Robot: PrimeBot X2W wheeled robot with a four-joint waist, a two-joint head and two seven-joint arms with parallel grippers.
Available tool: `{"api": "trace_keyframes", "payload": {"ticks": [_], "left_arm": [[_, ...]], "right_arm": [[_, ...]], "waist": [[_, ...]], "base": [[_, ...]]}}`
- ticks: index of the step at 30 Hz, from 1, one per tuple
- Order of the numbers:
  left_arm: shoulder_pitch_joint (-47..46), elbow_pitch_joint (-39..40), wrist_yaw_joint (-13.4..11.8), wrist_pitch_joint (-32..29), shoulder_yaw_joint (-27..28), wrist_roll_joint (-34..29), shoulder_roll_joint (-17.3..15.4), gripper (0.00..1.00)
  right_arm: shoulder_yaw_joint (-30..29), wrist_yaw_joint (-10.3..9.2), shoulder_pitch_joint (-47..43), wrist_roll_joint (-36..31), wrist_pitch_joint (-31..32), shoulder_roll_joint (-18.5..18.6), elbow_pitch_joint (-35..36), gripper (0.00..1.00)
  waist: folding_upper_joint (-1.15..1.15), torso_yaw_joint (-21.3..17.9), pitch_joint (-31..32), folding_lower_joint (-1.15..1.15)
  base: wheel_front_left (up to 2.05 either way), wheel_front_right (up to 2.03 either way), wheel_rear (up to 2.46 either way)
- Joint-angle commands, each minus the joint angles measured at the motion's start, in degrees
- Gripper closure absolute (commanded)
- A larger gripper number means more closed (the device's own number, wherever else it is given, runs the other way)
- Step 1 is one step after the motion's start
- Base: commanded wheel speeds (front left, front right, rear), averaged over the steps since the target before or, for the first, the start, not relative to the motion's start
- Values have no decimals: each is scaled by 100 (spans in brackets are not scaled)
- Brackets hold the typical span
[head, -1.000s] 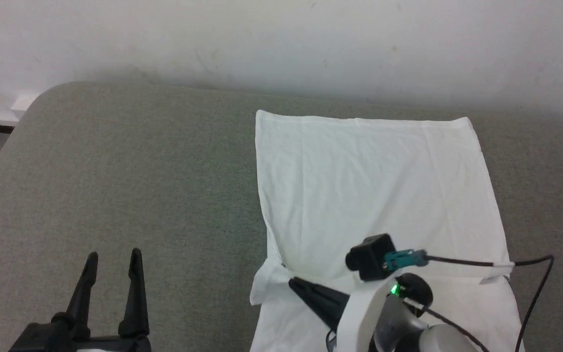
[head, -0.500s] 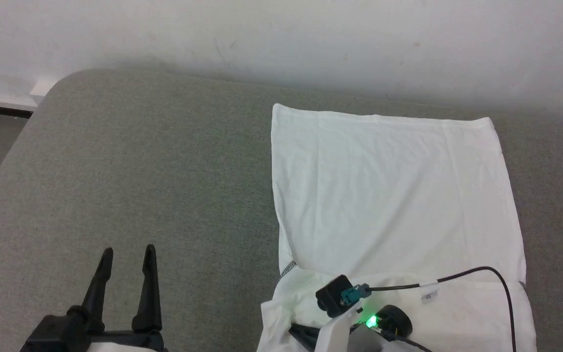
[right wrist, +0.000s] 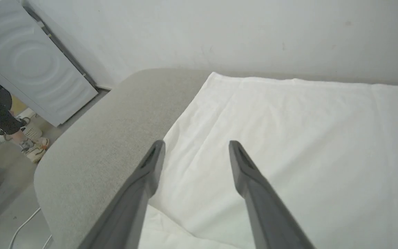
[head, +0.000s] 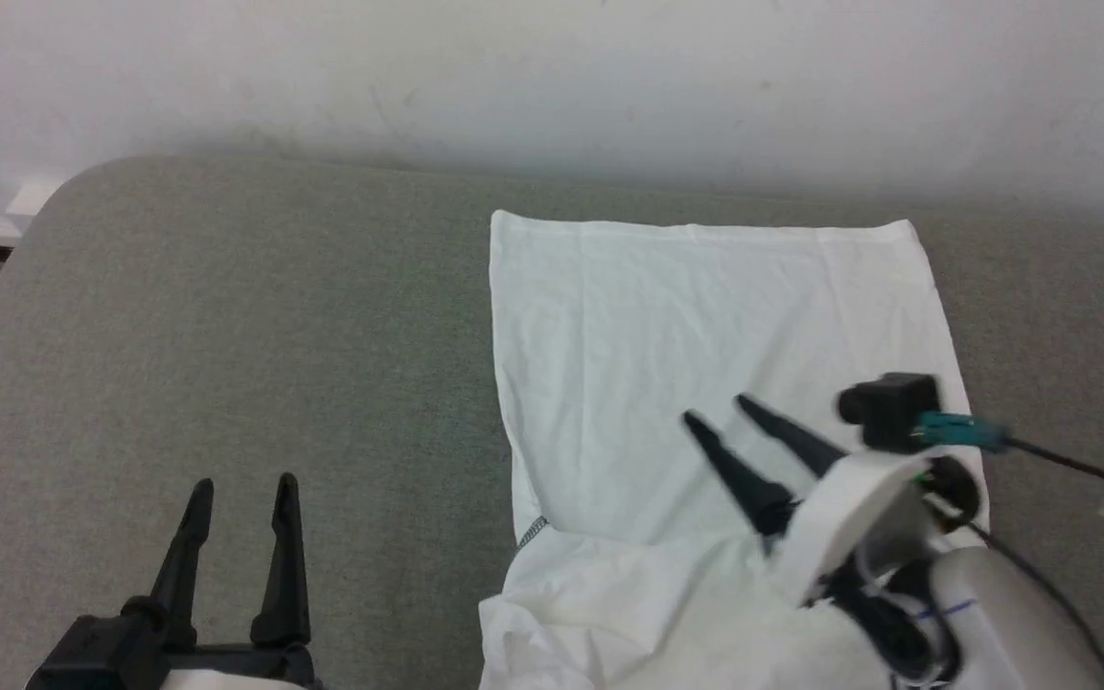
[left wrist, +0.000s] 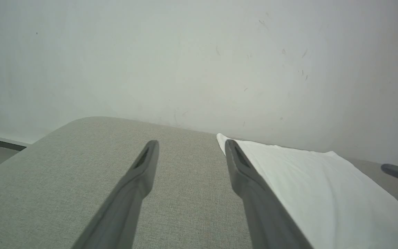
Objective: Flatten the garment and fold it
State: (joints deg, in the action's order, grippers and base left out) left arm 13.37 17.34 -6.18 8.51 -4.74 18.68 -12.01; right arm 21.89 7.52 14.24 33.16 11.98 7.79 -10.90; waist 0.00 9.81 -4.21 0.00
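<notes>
White thin garment lies spread on the grey fabric surface, its near edge rumpled. Right gripper hovers over its middle, fingers spread, empty. Left gripper sits beside the garment over bare surface, fingers spread, empty.

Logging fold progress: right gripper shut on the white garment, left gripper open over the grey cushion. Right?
No: the right gripper is open above the white garment, gripping nothing, as the right wrist view shows. The left gripper is open over the grey cushion.

White garment, mostly flat, near edge rumpled
</notes>
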Motion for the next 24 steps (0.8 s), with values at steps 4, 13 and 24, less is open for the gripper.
{"api": "trace_keyframes", "payload": {"ticks": [4, 13, 24], "left_arm": [[-21, 58, -26, -1, 17, 35, -61, 0], [87, -8, -76, 167, 16, -38, -80, 0], [12, -122, -54, 274, -3, -83, -142, 0]], "right_arm": [[-1275, -3, -603, -571, -134, 24, 1010, 0], [-3085, -3, -1788, -2308, -983, -410, 2486, 0], [-3348, -3, -2449, -1967, -1620, -490, 2210, 0]], "waist": [[0, -290, 17, 0], [0, -609, -26, 0], [0, -735, -115, 0]], "base": [[0, 0, 0], [0, 0, 0], [0, 0, 0]]}}
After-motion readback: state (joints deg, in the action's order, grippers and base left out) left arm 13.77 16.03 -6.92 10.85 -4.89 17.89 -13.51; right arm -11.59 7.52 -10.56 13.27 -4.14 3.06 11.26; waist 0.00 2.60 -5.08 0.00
